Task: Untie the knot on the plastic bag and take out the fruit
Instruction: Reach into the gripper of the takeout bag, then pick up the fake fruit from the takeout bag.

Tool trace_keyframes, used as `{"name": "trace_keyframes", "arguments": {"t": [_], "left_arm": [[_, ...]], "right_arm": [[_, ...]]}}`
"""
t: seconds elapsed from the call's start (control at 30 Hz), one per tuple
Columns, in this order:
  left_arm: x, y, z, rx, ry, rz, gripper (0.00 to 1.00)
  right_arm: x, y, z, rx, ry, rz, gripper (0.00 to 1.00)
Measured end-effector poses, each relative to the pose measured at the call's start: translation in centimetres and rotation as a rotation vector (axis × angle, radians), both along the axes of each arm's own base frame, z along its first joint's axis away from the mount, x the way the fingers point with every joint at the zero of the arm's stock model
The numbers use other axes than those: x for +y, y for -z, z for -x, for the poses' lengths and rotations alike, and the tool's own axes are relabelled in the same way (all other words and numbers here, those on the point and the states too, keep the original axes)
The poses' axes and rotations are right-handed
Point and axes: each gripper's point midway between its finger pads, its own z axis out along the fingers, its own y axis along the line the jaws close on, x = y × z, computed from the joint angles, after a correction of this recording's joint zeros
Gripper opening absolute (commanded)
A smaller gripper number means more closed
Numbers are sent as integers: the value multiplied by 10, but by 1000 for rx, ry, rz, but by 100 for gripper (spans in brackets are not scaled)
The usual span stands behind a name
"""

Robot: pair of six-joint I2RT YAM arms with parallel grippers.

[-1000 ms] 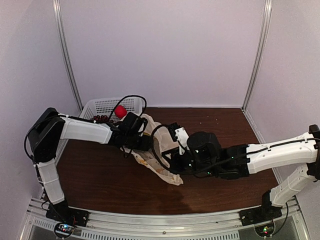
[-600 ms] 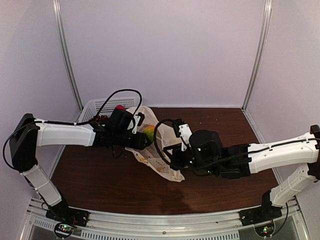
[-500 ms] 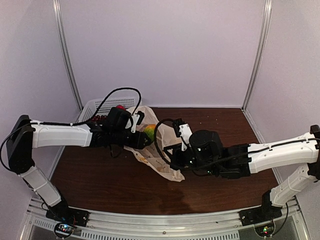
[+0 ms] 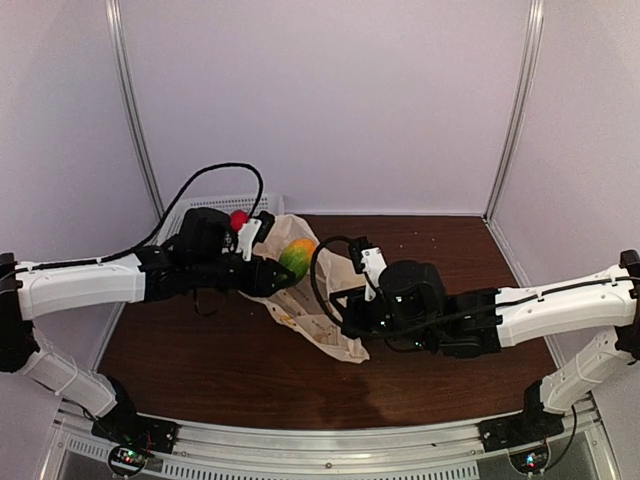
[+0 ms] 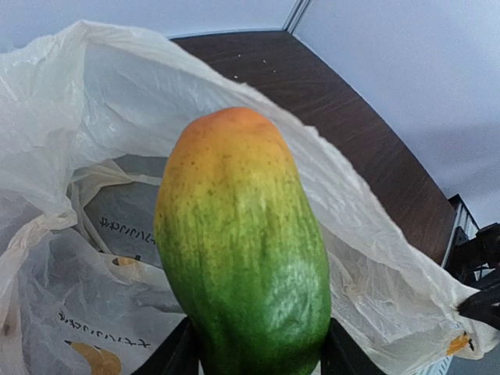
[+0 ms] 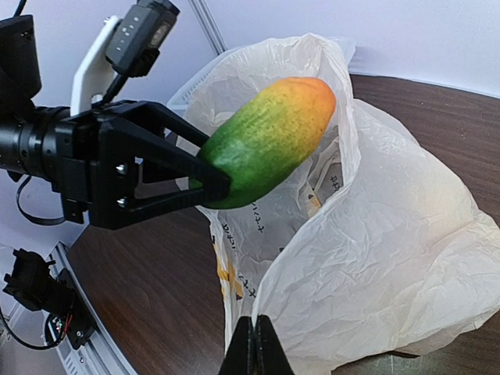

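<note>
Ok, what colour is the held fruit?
The fruit is green at the held end, yellow then orange at the tip; clearest in left wrist view.

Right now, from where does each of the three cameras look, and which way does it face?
Top external: fixed above and behind the arm bases, looking down on the dark brown table; both arms show.
Left wrist: on the left gripper, looking along its fingers at the long green-to-orange fruit they clamp.
Right wrist: on the right gripper, shut on the crinkly cream plastic bag, facing the left gripper.
Shared: all three show the fruit and bag.
</note>
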Motion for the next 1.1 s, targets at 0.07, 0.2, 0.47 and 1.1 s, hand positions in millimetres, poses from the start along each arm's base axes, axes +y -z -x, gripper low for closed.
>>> {"name": "trace_keyframes", "arguments": {"t": [0.07, 0.2, 0.47, 1.1], "left_arm": [[1, -15, 5, -20, 14, 31, 51], [10, -33, 18, -43, 31, 67, 52], [33, -97, 33, -125, 0, 131, 54], [110, -111, -42, -108, -311, 154, 53]], "right_arm": [[-1, 1, -1, 3, 4, -2, 0], [-2, 3, -1, 6, 9, 1, 0], [-6, 2, -2, 8, 17, -3, 0], [-16, -10, 17, 17, -56, 21, 0]]}}
